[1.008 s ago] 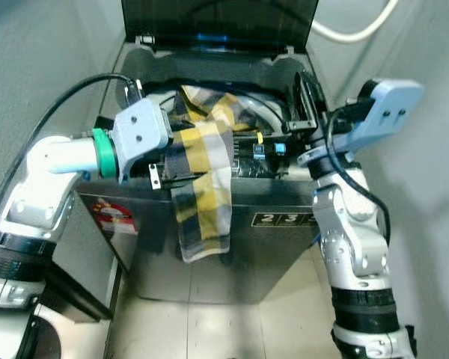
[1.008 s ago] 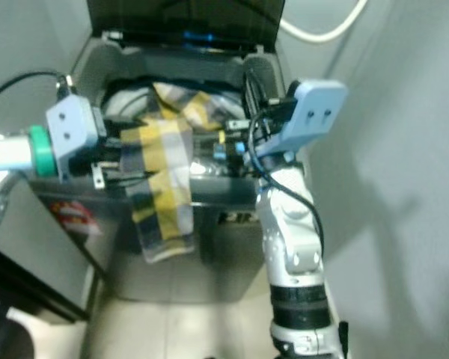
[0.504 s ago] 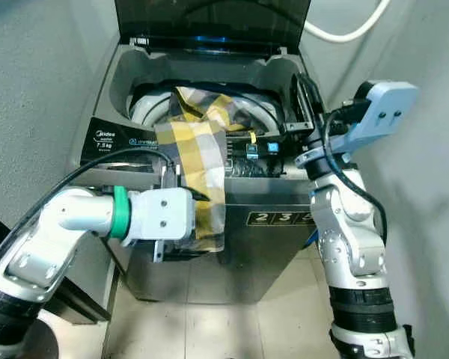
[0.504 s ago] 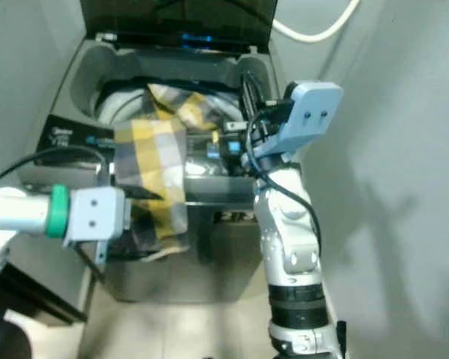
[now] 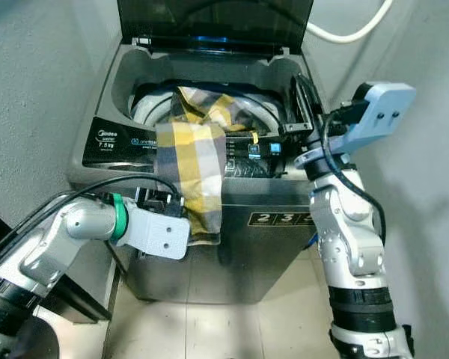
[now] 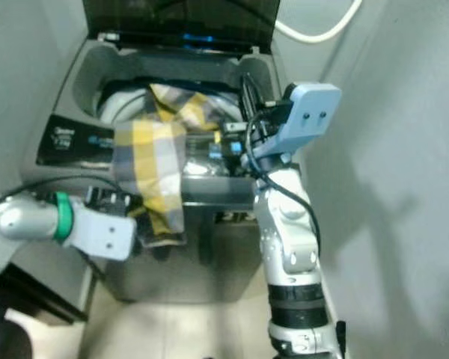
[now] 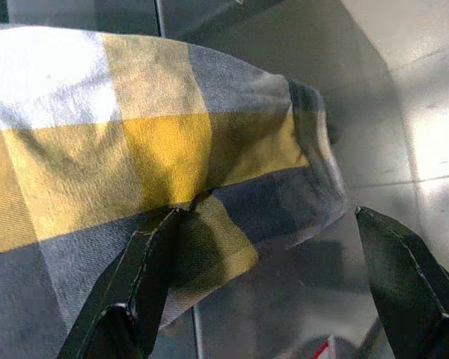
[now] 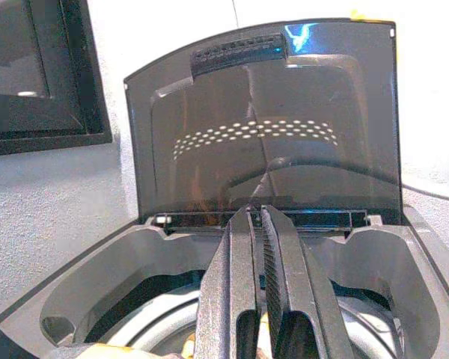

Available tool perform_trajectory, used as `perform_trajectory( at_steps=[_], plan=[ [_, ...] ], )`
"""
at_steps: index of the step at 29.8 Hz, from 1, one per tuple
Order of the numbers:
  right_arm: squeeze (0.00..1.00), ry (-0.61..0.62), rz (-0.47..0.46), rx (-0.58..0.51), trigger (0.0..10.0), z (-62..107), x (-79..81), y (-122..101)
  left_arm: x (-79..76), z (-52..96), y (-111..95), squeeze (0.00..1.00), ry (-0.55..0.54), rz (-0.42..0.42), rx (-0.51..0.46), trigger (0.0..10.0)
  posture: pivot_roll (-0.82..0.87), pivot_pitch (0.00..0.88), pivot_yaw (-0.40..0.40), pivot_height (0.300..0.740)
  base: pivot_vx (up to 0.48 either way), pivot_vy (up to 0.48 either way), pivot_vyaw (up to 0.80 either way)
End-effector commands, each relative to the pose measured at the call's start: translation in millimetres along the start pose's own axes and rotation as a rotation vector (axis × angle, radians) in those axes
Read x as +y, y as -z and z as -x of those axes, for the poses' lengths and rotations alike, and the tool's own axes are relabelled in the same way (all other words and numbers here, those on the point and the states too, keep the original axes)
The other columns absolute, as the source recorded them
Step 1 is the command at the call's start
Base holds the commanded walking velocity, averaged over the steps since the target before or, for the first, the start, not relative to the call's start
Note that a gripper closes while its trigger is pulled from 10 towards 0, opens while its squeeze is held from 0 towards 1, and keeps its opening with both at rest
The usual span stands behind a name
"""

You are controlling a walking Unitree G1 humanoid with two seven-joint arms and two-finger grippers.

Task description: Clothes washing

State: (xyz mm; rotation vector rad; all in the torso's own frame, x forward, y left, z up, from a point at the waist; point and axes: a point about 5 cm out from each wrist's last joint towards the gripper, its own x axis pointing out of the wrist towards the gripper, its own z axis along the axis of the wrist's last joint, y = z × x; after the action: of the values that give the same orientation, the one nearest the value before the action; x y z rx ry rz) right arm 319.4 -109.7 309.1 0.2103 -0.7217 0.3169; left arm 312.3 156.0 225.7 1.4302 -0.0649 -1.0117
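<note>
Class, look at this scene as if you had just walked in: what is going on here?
A humanoid robot stands at an open grey top-loading washing machine. A yellow, white and grey checked cloth hangs half out of the drum, draped over the front edge. The left gripper, jaws open, is low at the cloth's hanging end, one finger against the fabric. The right gripper, jaws shut, is raised over the machine's right side, pointing towards the lifted dark lid.

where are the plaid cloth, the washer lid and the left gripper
plaid cloth (image 5: pixel 191 161), left eye view, on the part draped over the washer's front edge
washer lid (image 8: pixel 284 134), right wrist view, on its raised panel
left gripper (image 7: pixel 273 284), left wrist view, between its open fingertips
</note>
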Motion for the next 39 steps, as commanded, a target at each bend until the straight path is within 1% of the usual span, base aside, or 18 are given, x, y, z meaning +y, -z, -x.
perform_trajectory(
  at_steps=[1,4,7,11,18,22,25,26,27,29,31,32,33,35,36,37,38,39],
  plan=[
    [0.0,-0.002,-0.007,-0.014,10.0,0.0,0.7,-1.8,-1.4,-3.2,3.2,0.0,-0.008,-0.027,0.026,10.0,0.08,0.175,-0.007,0.731,0.0,0.0,0.0],
    [0.0,0.0,-0.005,-0.016,10.0,0.4,0.0,-2.5,3.8,-8.3,5.2,0.0,-0.076,-0.093,0.041,9.3,0.07,0.175,-0.005,0.731,0.0,0.0,0.0],
    [0.0,0.0,-0.005,-0.016,10.0,0.4,-0.1,-2.6,7.0,-8.8,4.8,0.0,-0.107,-0.106,0.035,10.0,0.07,0.175,-0.005,0.731,0.0,0.0,0.0],
    [0.0,-0.003,-0.005,-0.017,10.0,0.2,-0.3,-2.7,32.4,-4.4,-0.5,0.0,-0.303,-0.169,0.012,10.0,0.08,0.174,-0.012,0.731,0.0,0.0,0.0],
    [0.0,-0.011,-0.011,-0.018,10.0,-1.5,1.1,-2.6,54.7,7.7,-10.0,0.0,-0.514,-0.211,-0.047,10.0,0.08,0.172,-0.017,0.731,0.0,0.0,0.0],
    [0.0,-0.013,-0.012,-0.017,10.0,-1.6,1.2,-2.4,56.9,10.0,-8.3,0.0,-0.528,-0.206,-0.035,10.0,0.09,0.17,-0.019,0.731,0.0,0.0,0.0],
    [0.0,-0.016,-0.014,-0.016,10.0,-2.0,1.8,-1.8,48.9,7.6,6.1,0.0,-0.467,-0.177,0.035,10.0,0.09,0.168,-0.021,0.731,0.0,0.0,0.0],
    [0.0,-0.019,-0.016,-0.016,10.0,-2.6,2.5,-1.6,39.5,4.4,15.7,0.0,-0.406,-0.105,0.062,10.0,0.09,0.168,-0.021,0.731,0.0,0.0,0.0],
    [0.0,-0.019,-0.016,-0.016,10.0,-2.6,2.5,-1.6,39.5,4.4,15.7,0.0,-0.406,-0.105,0.062,10.0,0.09,0.168,-0.021,0.731,0.0,0.0,0.0],
    [0.0,-0.02,-0.016,-0.016,10.0,-2.7,2.6,-1.7,35.7,2.8,16.0,0.0,-0.387,-0.055,0.041,10.0,0.08,0.167,-0.023,0.731,0.0,0.0,0.0],
    [0.0,-0.021,-0.015,-0.017,10.0,-2.7,2.5,-1.9,32.4,1.1,13.6,0.0,-0.358,0.113,-0.017,10.0,0.08,0.167,-0.023,0.731,0.0,0.0,0.0],
    [0.0,-0.021,-0.015,-0.017,10.0,-2.7,2.5,-1.9,32.4,1.1,13.6,0.0,-0.358,0.113,-0.017,10.0,0.08,0.167,-0.023,0.731,0.0,0.0,0.0],
    [0.0,-0.022,-0.015,-0.017,10.0,-2.9,2.6,-1.9,32.2,1.0,12.8,0.0,-0.343,0.199,-0.049,10.0,0.08,0.166,-0.024,0.731,0.0,0.0,0.0],
    [0.0,-0.022,-0.015,-0.017,10.0,-2.9,2.6,-1.9,32.2,1.0,12.8,0.0,-0.343,0.199,-0.049,10.0,0.08,0.166,-0.024,0.731,0.0,0.0,0.0],
    [0.0,-0.022,-0.014,-0.018,10.0,-3.1,2.6,-2.1,33.5,1.3,13.6,0.0,-0.336,0.283,-0.068,6.3,0.08,0.167,-0.023,0.731,0.0,0.0,0.0],
    [0.0,-0.022,-0.014,-0.018,10.0,-3.1,2.6,-2.1,33.5,1.3,13.6,0.0,-0.336,0.283,-0.068,6.3,0.08,0.167,-0.023,0.731,0.0,0.0,0.0],
    [0.0,-0.021,-0.013,-0.019,10.0,-3.2,2.5,-2.4,35.5,2.2,14.6,0.0,-0.337,0.375,-0.09,4.2,0.08,0.166,-0.02,0.731,0.0,0.0,0.0],
    [0.0,-0.02,-0.013,-0.019,10.0,-3.3,2.5,-2.4,36.4,2.4,15.8,0.0,-0.337,0.443,-0.106,3.3,0.08,0.167,-0.018,0.731,0.0,0.0,0.0]
  ],
)
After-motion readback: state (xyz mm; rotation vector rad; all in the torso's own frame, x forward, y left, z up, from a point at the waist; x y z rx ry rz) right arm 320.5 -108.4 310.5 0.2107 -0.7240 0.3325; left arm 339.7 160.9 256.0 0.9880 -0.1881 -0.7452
